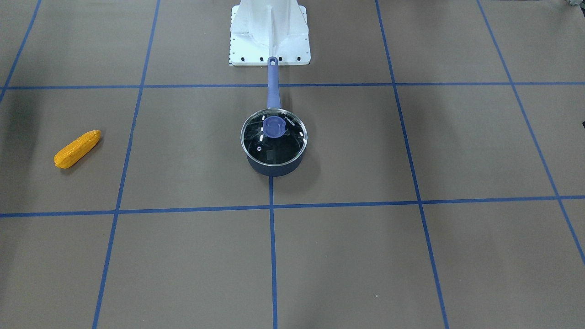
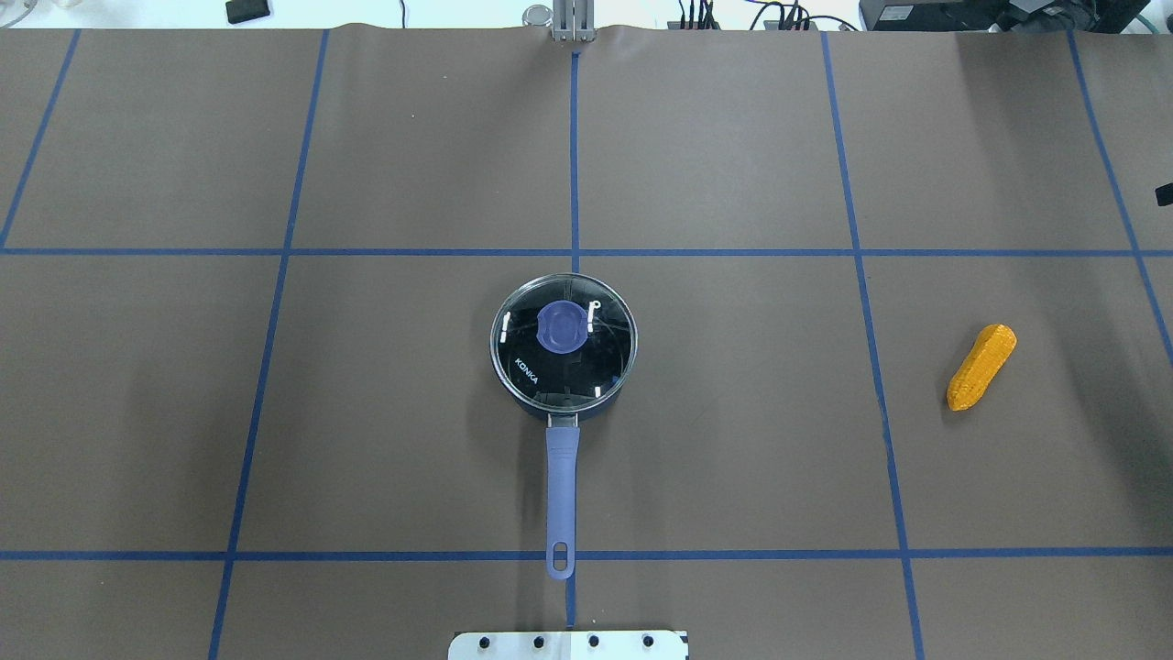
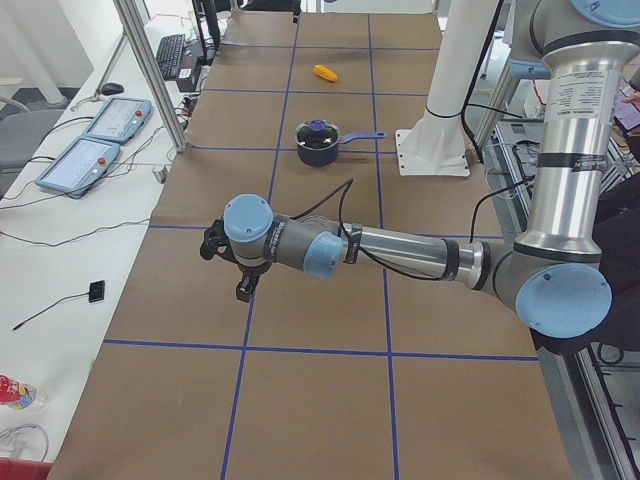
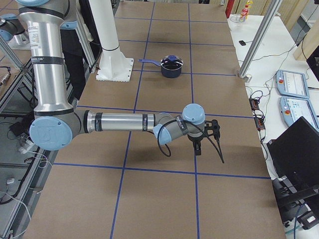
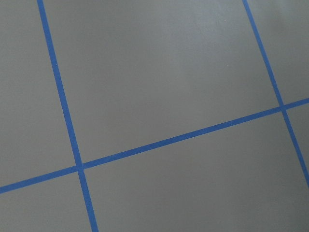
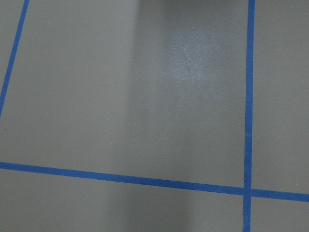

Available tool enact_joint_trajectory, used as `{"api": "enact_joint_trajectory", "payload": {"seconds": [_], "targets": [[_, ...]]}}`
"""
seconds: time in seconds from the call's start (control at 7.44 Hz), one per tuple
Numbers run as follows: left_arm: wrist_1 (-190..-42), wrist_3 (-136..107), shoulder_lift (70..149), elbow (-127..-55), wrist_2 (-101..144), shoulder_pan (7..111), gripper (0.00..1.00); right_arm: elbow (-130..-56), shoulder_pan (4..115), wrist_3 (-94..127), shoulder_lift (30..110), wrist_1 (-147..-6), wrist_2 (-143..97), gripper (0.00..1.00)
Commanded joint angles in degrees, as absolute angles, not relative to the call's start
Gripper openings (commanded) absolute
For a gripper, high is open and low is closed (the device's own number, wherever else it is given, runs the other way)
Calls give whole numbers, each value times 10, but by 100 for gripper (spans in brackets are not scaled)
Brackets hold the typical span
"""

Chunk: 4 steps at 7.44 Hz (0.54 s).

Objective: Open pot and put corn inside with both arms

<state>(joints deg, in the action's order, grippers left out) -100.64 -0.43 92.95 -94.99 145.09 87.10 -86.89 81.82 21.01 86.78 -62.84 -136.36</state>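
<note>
The navy pot stands at the table's middle, its periwinkle handle pointing to the robot base. A clear glass lid with a blue knob covers it. The pot also shows in the overhead view, lid on. The yellow-orange corn lies on the robot's right side, and in the front view at the left. My left gripper hovers over the table's left end, far from the pot. My right gripper hovers over the right end. Both are open.
The white robot base plate sits just behind the handle's tip. The brown table carries a blue tape grid. Both wrist views show only bare table and tape lines. Control pendants and cables lie beyond the table's far edge.
</note>
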Motion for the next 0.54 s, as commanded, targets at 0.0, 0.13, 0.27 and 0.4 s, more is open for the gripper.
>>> {"api": "enact_joint_trajectory", "payload": {"seconds": [0.0,0.13,0.27,0.4], "targets": [[-1005,-6,930,-954,1450,871,98,-876,818,210,870,-629,-1364,100],[-1006,-11,930,-959,1451,871,98,-876,818,211,870,-628,-1368,100],[-1003,-17,930,-966,1451,871,98,-883,820,211,866,-630,-1367,100],[-1003,-41,931,-981,1451,870,98,-881,820,211,875,-632,-1366,100]]}}
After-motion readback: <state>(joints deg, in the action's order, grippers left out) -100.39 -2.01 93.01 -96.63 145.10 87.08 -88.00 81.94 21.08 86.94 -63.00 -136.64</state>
